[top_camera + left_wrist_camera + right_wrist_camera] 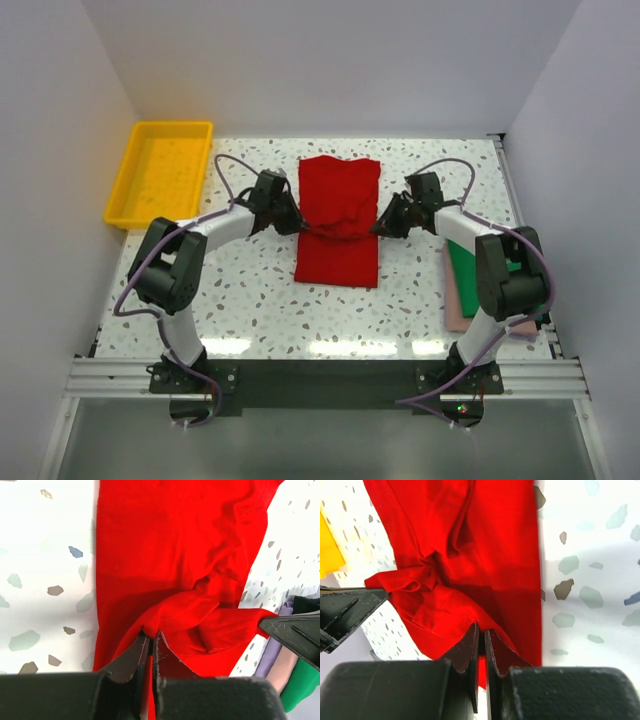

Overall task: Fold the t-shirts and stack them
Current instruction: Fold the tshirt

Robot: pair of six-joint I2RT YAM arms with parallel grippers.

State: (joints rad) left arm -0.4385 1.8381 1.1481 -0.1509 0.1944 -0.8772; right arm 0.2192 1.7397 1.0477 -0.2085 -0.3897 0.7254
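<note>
The red t-shirt (338, 215) lies in the middle of the table, its middle bunched up and lifted between the two grippers. My left gripper (297, 226) is shut on the shirt's left edge, cloth pinched at the fingertips in the left wrist view (151, 632). My right gripper (381, 226) is shut on the right edge of the red t-shirt (470, 555), as the right wrist view shows (481, 627). A green t-shirt (467, 262) rests on a pink t-shirt (455, 305) at the right, partly hidden by the right arm.
A yellow plastic tray (163, 171) stands at the back left corner. White walls close in the table on the left, back and right. The speckled table (250, 290) shows bare in front of the red shirt.
</note>
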